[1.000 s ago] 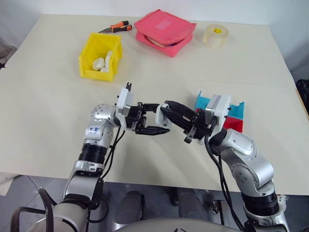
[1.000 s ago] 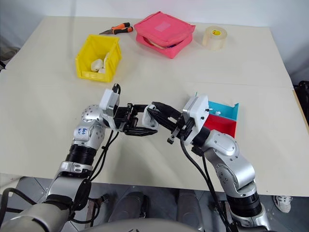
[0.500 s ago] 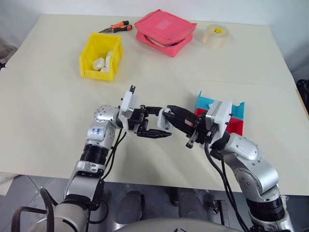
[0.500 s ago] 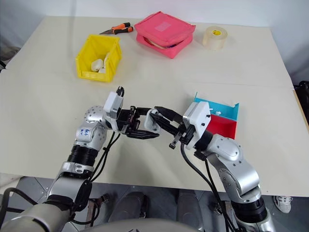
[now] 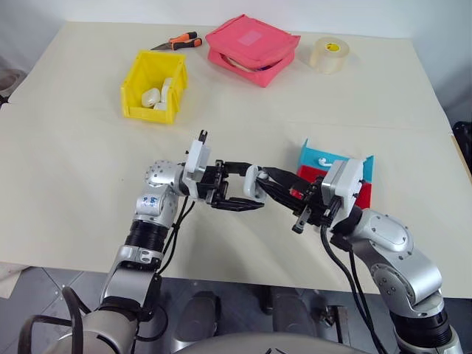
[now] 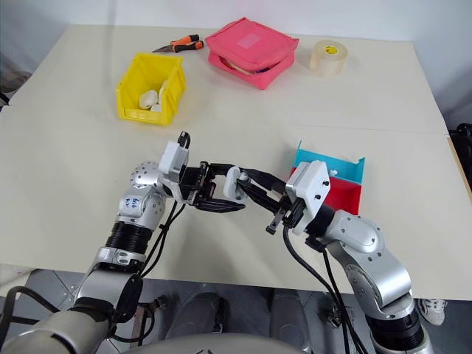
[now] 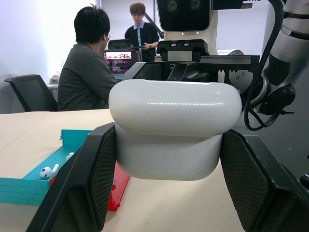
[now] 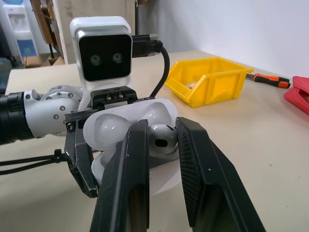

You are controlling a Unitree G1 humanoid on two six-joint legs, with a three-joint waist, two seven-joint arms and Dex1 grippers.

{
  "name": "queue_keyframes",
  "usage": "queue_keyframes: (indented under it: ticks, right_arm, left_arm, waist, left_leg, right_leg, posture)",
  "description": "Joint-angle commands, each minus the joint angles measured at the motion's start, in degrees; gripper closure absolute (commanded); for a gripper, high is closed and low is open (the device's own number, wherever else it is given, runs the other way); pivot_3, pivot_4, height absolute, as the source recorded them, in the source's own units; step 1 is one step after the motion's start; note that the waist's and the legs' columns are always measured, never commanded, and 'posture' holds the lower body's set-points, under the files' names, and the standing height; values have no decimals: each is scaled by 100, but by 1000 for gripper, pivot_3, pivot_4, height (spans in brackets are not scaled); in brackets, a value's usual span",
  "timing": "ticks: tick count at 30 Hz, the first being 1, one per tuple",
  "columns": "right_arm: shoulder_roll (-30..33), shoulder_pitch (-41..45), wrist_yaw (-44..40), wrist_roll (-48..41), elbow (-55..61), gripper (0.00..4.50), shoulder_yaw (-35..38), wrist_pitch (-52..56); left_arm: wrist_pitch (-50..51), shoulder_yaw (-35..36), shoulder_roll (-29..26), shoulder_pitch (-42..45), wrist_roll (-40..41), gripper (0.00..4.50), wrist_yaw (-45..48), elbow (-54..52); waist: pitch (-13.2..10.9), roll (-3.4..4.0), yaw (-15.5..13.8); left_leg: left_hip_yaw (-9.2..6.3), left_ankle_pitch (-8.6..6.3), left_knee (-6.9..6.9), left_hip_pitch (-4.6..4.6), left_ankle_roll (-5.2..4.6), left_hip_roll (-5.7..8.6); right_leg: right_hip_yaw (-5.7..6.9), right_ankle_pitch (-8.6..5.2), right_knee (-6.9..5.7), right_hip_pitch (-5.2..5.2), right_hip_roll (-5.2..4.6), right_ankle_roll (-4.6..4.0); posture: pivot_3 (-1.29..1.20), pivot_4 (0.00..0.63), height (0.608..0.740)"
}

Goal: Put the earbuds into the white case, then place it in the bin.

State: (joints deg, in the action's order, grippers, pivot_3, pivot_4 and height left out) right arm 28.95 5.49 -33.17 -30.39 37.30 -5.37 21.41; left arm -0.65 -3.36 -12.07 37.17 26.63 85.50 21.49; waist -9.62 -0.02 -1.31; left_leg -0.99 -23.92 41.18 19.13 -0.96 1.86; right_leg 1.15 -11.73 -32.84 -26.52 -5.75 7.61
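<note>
The white case [image 5: 253, 182] hangs above the table's middle, my left gripper [image 5: 248, 189] shut on it. From the left wrist, the case [image 7: 174, 128] sits between both black fingers [image 7: 91, 179]. My right gripper [image 5: 267, 179] reaches in from the right and is shut on one of the earbuds [image 8: 162, 137], holding it against the case's open side [image 8: 120, 125]. Another earbud [image 7: 47, 171] lies in the blue tray [image 7: 29, 186]. The yellow bin [image 5: 134, 74] stands far left on the table with white items inside.
The blue tray [image 5: 313, 156] and a red tray [image 5: 361, 193] sit just behind my right wrist. A pink pouch [image 5: 252, 40], a tape roll [image 5: 329, 54] and an orange-handled tool [image 5: 181, 40] lie along the far edge. People are beyond the table [image 7: 89, 72].
My right arm has drawn back toward the near right while its fingertips stay at the case. The left gripper and the case have held still.
</note>
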Motion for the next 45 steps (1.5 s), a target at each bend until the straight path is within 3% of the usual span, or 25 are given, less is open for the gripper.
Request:
queue_keyframes:
  ticks: [1, 9, 16, 27, 35, 39, 42, 45]
  right_arm:
    - [234, -122, -114, 24, -119, 4033, -248, 572]
    - [351, 492, -29, -123, -83, 4033, -253, 1223]
    - [370, 978, -54, -224, 31, 1784, -155, 1443]
    - [646, 1289, -62, -536, 287, 1784, 443, 1833]
    - [1520, 505, -297, -790, 409, 1784, 1839, 1969]
    - [1811, -318, -427, -743, 226, 1784, 2700, 2054]
    - [1940, -1473, -661, -461, -99, 1784, 3543, 2126]
    - [1864, -2345, -875, -444, -181, 1188, 4280, 2129]
  left_arm:
    - [-238, 357, 25, 272, 344, 1690, -56, -160]
    - [-354, 314, 44, 334, 319, 1690, -4, 13]
    - [-430, 315, 84, 333, 271, 1690, 8, 63]
    - [-509, 452, 89, 419, 122, 1690, -163, 331]
    - [-671, 511, -25, 538, 5, 1690, -293, 684]
    - [-709, 508, -17, 557, 5, 1690, -342, 706]
    - [-725, 501, -13, 594, 7, 1690, -370, 742]
    - [-747, 495, -12, 630, 9, 1690, -366, 790]
  waist:
    - [0, 0, 1]
    - [0, 0, -1]
    - [0, 0, -2]
    - [0, 0, -6]
    - [0, -1, -17]
    - [0, -1, -27]
    - [-1, -3, -50]
    - [-1, -2, -79]
  left_leg:
    - [0, 0, 0, 0, 0, 0]
    - [0, 0, 0, 0, 0, -1]
    - [-1, 0, 0, 1, 0, 0]
    - [-2, 0, 1, 2, 0, 0]
    - [1, -3, 1, 4, -4, 1]
    - [1, -4, 2, 3, -6, 1]
    - [3, -5, 2, 2, -9, 2]
    - [9, -8, 4, 2, -14, 3]
  right_leg:
    - [0, 0, 0, 0, 0, 0]
    - [1, 0, 0, 0, 0, 0]
    - [1, 0, 1, 0, 0, 0]
    - [1, 0, 2, 0, -1, 0]
    - [-1, 1, 3, 1, -1, 2]
    - [-1, 2, 4, 4, -1, 3]
    - [-3, 4, 6, 8, -1, 7]
    - [-7, 6, 9, 10, -2, 11]
  posture:
    - [0, 150, 740]
    - [0, 150, 740]
    - [0, 150, 740]
    - [0, 150, 740]
    - [0, 150, 740]
    - [0, 150, 740]
    - [0, 150, 740]
    - [0, 150, 740]
